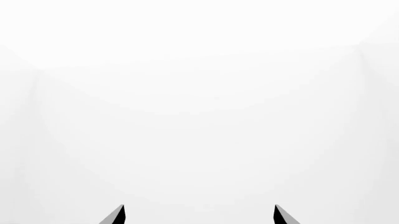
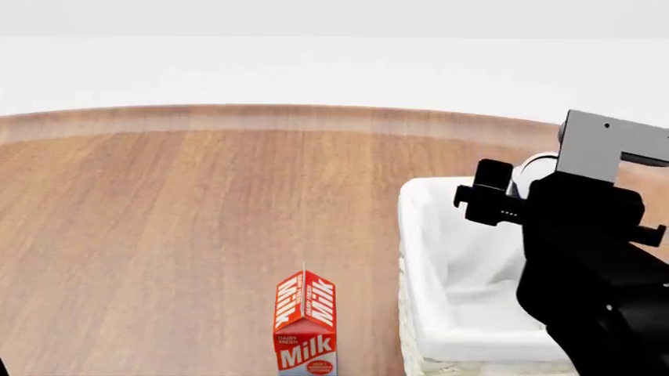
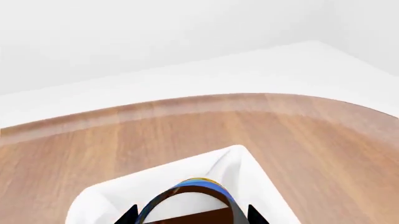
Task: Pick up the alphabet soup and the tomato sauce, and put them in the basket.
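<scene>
The alphabet soup [image 3: 198, 186], a can with a blue and yellow-orange label, sits between the two dark fingertips of my right gripper [image 3: 190, 215], which is shut on it. It hangs above the cream-white basket [image 3: 100, 198] with its white liner. In the head view the basket [image 2: 431, 258] stands at the right of the wooden table, and my black right arm [image 2: 585, 266] reaches over it. My left gripper [image 1: 199, 214] is open; its two fingertips stand wide apart before a plain white background with nothing between them. The tomato sauce is out of view.
A red and white milk carton [image 2: 305, 321] stands upright on the table just left of the basket. The round wooden table's far edge [image 2: 313, 117] curves across the back, with white floor beyond it.
</scene>
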